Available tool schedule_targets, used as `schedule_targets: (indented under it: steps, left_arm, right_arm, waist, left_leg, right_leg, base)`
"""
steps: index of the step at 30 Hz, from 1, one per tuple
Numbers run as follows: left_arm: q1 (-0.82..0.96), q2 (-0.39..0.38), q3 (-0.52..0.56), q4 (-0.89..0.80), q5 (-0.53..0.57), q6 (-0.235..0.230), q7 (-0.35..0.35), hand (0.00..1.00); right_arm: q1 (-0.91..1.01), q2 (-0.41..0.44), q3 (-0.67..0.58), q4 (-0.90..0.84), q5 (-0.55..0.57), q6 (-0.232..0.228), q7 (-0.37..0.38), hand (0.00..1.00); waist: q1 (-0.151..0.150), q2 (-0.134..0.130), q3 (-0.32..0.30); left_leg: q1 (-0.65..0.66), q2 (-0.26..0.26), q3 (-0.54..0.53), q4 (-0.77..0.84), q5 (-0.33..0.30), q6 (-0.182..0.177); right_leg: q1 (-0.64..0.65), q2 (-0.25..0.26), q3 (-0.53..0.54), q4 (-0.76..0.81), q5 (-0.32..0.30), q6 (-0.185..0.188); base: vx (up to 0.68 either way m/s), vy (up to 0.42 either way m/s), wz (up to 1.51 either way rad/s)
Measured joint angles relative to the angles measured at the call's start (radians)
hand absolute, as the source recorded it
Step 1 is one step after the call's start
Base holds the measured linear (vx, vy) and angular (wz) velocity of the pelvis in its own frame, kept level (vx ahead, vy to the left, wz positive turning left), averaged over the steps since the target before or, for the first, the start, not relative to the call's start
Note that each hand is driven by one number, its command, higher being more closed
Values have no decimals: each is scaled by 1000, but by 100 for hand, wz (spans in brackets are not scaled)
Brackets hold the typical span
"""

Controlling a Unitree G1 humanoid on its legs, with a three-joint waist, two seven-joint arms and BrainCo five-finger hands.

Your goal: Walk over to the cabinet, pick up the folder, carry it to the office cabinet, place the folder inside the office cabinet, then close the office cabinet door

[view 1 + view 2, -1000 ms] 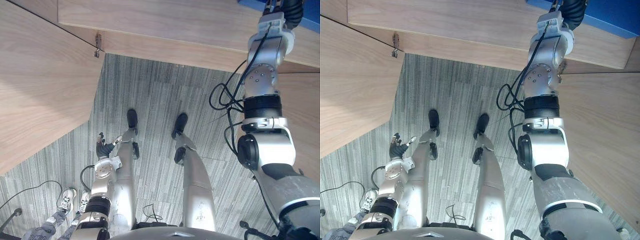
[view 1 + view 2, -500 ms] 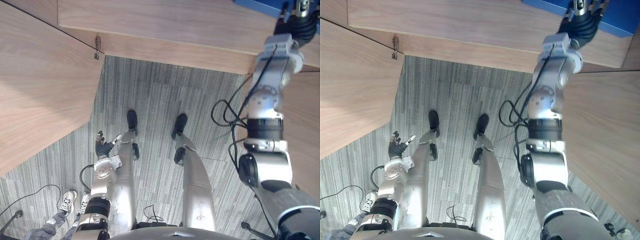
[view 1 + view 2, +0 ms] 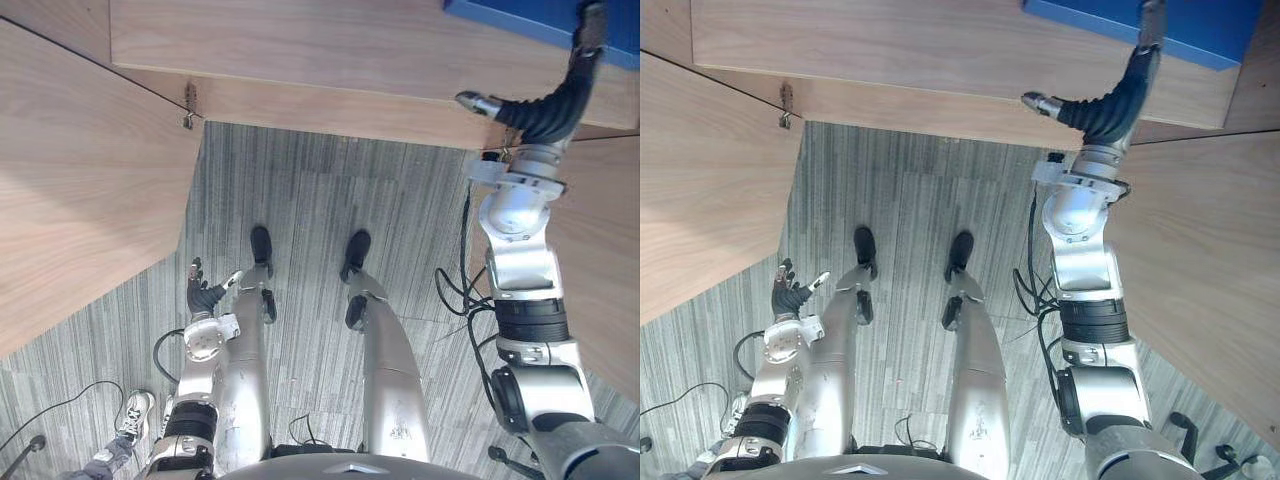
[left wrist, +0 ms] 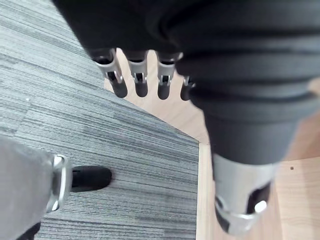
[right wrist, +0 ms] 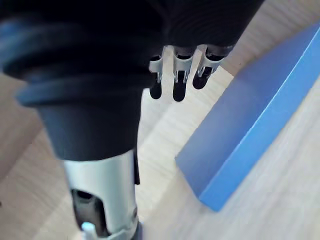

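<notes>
The blue folder point(image 3: 1140, 24) lies flat on the wooden cabinet top point(image 3: 300, 45) at the far right. My right hand point(image 3: 1104, 108) is raised over that top, fingers straight and thumb spread, reaching to the folder's near edge. In the right wrist view its fingers point(image 5: 174, 84) hang open above bare wood just beside the blue folder point(image 5: 255, 125), holding nothing. My left hand point(image 3: 204, 296) hangs low by my left leg with relaxed fingers point(image 4: 136, 81) and is empty.
A large wooden panel point(image 3: 80, 200) angles in from the left, joined to the cabinet at a metal hinge point(image 3: 188, 104). Another wooden surface point(image 3: 1210, 290) closes the right side. Grey striped carpet point(image 3: 310, 200) lies between. A person's shoe point(image 3: 132, 411) shows lower left.
My right arm has drawn back and turned, bringing the hand from the picture's top edge down into view at the folder's near edge. The left hand has stayed put.
</notes>
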Motion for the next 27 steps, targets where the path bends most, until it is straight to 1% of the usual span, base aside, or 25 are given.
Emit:
schedule_targets:
  steps: [1,4,6,9,12,18,21,27]
  left_arm:
    - [0,4,0,0,11,0,0,0]
    - [0,9,1,0,17,-3,0,0]
    - [1,10,1,1,17,-3,0,0]
    - [1,12,2,1,17,-4,0,0]
    - [1,16,2,-1,17,-7,0,0]
    - [3,25,1,-4,17,-15,0,0]
    - [12,25,0,-6,17,-16,0,0]
    - [88,33,-22,-119,15,-28,-2,0]
  right_arm:
    - [-8,-1,14,30,-46,18,1,100]
    - [-36,-14,46,90,-125,44,2,100]
    - [-59,-40,83,140,-177,66,6,100]
    - [-90,-42,91,189,-209,70,12,100]
    - [-138,-67,130,247,-235,71,26,100]
    - [-244,-91,172,369,-233,78,28,100]
    - [-293,-134,208,395,-197,73,28,100]
    - [-377,-198,214,453,-98,64,44,100]
  waist:
    - [0,-2,-1]
    - [1,-3,-1]
    - [2,-3,-1]
    - [3,-3,-1]
    - [4,-3,-1]
    - [14,-3,-1]
    - [16,-3,-1]
    - [19,-3,-1]
  left_leg:
    - [0,-1,0,0,0,0]
    - [-1,-2,0,0,0,0]
    - [-2,-3,-2,2,0,0]
    - [-6,-7,-5,7,0,0]
    - [-24,-8,-7,14,0,1]
    - [-57,-12,-13,32,0,2]
    - [-79,-13,-13,40,1,3]
    - [-114,-17,-10,59,0,3]
  right_leg:
    - [-1,-1,0,2,0,0]
    - [-3,-2,0,5,-2,0]
    - [-5,-5,-2,13,-6,-1]
    - [-13,-11,-4,32,-16,-1]
    - [-31,-15,-7,47,-20,-1]
    - [-64,-24,-12,78,-31,-3]
    - [-88,-31,-14,93,-35,-4]
    - [-129,-45,-13,130,-48,-4]
  base:
    - [38,-10,1]
    - [11,-3,0]
    - [31,-8,4]
    - [36,-8,7]
    - [23,-4,5]
    - [26,1,5]
    - [20,5,6]
    - [15,4,5]
